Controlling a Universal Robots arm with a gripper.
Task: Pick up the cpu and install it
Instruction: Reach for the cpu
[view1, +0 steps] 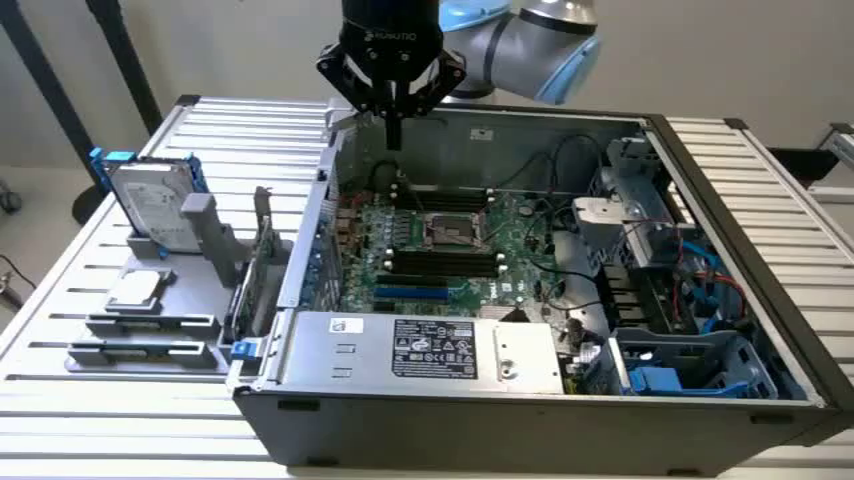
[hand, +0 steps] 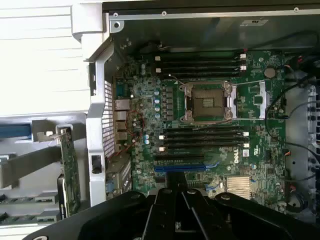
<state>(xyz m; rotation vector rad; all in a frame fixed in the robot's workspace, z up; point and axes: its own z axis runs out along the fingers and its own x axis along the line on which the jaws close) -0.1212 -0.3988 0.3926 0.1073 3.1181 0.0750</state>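
The computer case (view1: 534, 430) is dull grey metal; the circuit board (hand: 260, 150) looks glossy green. The chip (view1: 138, 290) has a silvery metal top, its holder (view1: 150, 326) seemingly matt grey plastic. The claw (view1: 394, 145) is matt black.

A plain pale wall (view1: 240, 50) stands behind a slatted metal table (view1: 120, 440) — evenly lit — with dark slanted poles (view1: 127, 55) and pale floor (view1: 38, 185) at the exterior view's left.

One open computer case (view1: 534, 425) holds one motherboard (view1: 514, 262), one processor socket (view1: 449, 232) and, at six o'clock, one power supply (view1: 424, 346). At nine o'clock of the case stand one hard drive (view1: 150, 205) and one cpu (view1: 138, 290).
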